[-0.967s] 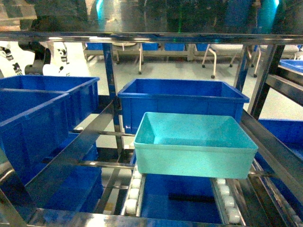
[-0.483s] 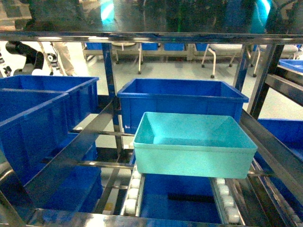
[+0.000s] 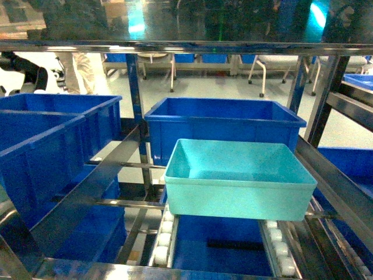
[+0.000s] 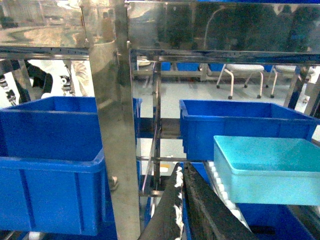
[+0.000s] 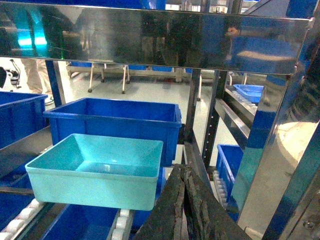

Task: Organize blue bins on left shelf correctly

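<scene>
One light turquoise blue bin (image 3: 239,182) rests empty and upright on the roller lane (image 3: 166,233) of the steel left shelf (image 3: 93,185), just in front of a royal-blue ribbed bin (image 3: 224,119). In the left wrist view the turquoise bin (image 4: 270,170) lies to the right of my left gripper (image 4: 181,167), which is shut on nothing and apart from it. In the right wrist view the same bin (image 5: 95,172) sits to the left of my right gripper (image 5: 183,170), also shut and empty. Neither gripper shows in the head view.
Royal-blue bins (image 3: 41,140) fill the left lane, with more on the lower level (image 3: 221,245) and at far right (image 3: 349,160). A thick steel post (image 4: 117,125) stands close before the left wrist camera. A top rail (image 3: 175,45) crosses overhead. Chairs and a person's legs (image 3: 81,73) stand beyond.
The turquoise bin and the shelf have not moved. In the background at upper left, a dark arm-like shape slid left and a person's legs came into view.
</scene>
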Tool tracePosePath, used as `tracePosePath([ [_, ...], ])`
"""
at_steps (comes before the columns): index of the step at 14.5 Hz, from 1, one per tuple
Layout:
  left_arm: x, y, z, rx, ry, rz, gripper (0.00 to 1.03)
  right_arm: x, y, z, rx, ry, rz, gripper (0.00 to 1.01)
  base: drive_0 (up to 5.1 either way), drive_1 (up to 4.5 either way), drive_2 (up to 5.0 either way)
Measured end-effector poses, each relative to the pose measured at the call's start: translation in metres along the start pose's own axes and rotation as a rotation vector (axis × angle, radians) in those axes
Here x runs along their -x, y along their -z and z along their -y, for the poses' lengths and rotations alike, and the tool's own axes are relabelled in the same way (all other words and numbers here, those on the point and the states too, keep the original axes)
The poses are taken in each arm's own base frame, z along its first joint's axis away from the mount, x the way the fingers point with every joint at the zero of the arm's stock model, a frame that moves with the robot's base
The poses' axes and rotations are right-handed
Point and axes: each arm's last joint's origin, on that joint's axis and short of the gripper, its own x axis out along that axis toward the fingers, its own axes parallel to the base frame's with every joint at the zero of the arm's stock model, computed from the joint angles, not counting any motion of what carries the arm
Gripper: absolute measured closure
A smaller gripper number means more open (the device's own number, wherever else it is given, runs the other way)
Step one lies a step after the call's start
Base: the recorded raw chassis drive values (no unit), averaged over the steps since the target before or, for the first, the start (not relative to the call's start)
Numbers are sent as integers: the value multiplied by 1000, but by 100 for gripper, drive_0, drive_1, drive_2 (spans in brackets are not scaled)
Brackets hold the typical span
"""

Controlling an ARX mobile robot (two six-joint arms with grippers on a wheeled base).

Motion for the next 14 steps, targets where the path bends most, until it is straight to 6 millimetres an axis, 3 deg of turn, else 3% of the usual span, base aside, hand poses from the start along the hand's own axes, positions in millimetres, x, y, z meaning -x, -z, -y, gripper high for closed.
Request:
tracePosePath([
  [5, 0, 0, 0, 0, 1, 5, 101, 12, 7, 0, 0, 0, -55, 99, 0, 0, 0],
  [6, 0, 0, 0, 0, 1, 4, 101, 15, 1, 0, 0, 1, 11, 99, 0, 0, 0],
  [12, 0, 0, 0, 0, 2, 5, 101, 15, 3, 0, 0, 1, -11, 99, 0, 0, 0],
  [14, 0, 0, 0, 0, 2, 5, 77, 15, 3, 0, 0, 1, -11, 75, 0, 0, 0],
])
